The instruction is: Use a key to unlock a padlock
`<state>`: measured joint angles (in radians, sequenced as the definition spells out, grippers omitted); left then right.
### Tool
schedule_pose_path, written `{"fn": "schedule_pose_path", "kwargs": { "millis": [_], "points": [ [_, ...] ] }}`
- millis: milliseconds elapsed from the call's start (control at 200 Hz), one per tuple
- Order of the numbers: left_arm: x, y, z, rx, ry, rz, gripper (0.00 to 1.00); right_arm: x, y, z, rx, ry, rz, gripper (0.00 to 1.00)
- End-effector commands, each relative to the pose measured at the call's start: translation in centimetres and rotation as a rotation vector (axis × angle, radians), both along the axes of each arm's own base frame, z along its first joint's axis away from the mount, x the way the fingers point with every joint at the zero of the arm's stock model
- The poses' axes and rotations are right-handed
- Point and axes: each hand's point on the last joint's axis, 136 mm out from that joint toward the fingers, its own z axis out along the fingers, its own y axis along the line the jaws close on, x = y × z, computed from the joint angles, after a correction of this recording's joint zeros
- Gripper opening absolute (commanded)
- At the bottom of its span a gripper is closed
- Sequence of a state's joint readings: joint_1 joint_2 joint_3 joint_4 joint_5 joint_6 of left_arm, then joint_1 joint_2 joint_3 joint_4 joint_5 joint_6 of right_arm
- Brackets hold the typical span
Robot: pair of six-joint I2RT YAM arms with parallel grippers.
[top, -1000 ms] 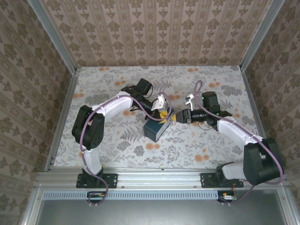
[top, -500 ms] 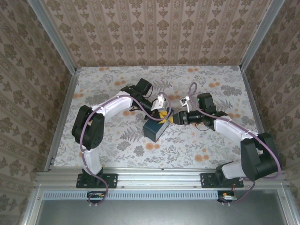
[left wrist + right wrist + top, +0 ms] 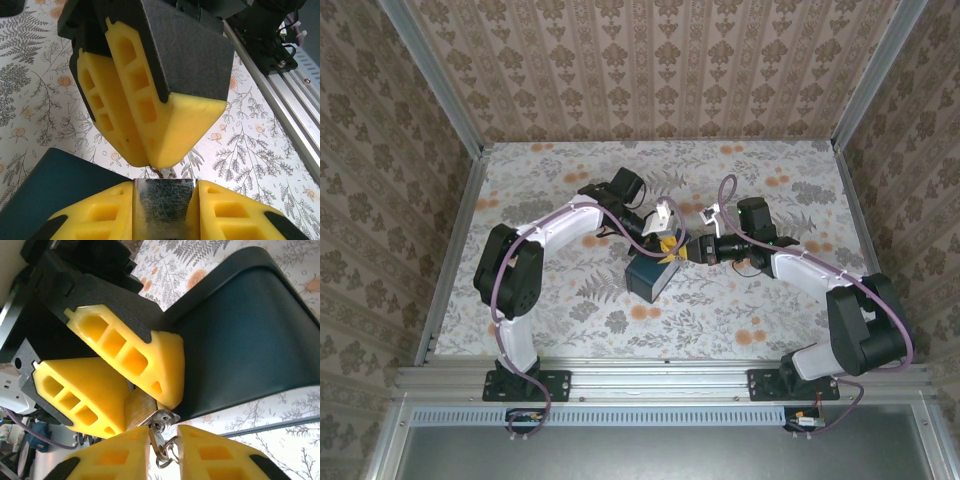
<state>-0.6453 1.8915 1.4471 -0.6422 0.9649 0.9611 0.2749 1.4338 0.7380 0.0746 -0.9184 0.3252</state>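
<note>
Right pincer (image 3: 163, 440) nearer — key (image 3: 161, 416) at padlock (image 3: 162, 200), box (image 3: 240, 330) beside

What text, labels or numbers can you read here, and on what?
No text can be read in these pictures.
padlock: bare metal face, no brand or number visible.
key and its ring: any stamp is too small and blurred to read.
dark box: plain surface, no label.
</note>
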Motion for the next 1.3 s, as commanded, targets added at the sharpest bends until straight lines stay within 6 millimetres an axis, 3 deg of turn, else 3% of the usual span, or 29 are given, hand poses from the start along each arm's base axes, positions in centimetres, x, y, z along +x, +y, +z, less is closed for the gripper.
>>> {"fn": "schedule_pose_path", "kwargs": {
  "millis": [0,220,460,615,780,1000,1055,1255,1295],
  "points": [
    [-0.1,-0.3,0.9,-0.043,0.023,-0.019,0.1,0.2,0.4,0.3,0.015,0.0,0.012,0.17],
    [0.1,-0.4,0.9,-0.046,0.005,-0.007,0.1,-0.4,0.1,-0.6,0.058,0.109,-0.039,0.03],
    [-0.2,-0.7,0.6,-0.038,-0.024,-0.015,0.09,-1.5,0.3,-1.1,0.129,0.395,-0.113,0.0],
    [-0.1,-0.9,1.0,-0.059,-0.049,-0.012,0.09,-2.2,-0.3,-3.7,0.137,0.686,-0.244,0.0],
    [-0.2,-0.9,1.4,-0.069,-0.059,-0.017,0.09,-2.0,-0.6,-3.7,0.142,0.796,-0.332,0.0],
    [-0.8,-0.9,1.1,-0.054,-0.061,-0.03,0.09,-1.4,-0.7,-2.1,0.177,0.846,-0.388,0.08],
    [-0.8,-0.9,1.0,-0.052,-0.053,-0.031,0.09,-1.6,-0.7,-2.1,0.162,0.847,-0.377,0.18],
    [-0.4,-0.6,1.0,-0.052,-0.035,-0.024,0.09,-1.4,-3.2,-2.6,0.105,0.828,-0.426,0.31],
    [-0.4,-0.5,1.1,-0.052,-0.028,-0.023,0.09,-1.3,-3.8,-1.5,0.105,0.776,-0.429,0.32]
  ]
}}
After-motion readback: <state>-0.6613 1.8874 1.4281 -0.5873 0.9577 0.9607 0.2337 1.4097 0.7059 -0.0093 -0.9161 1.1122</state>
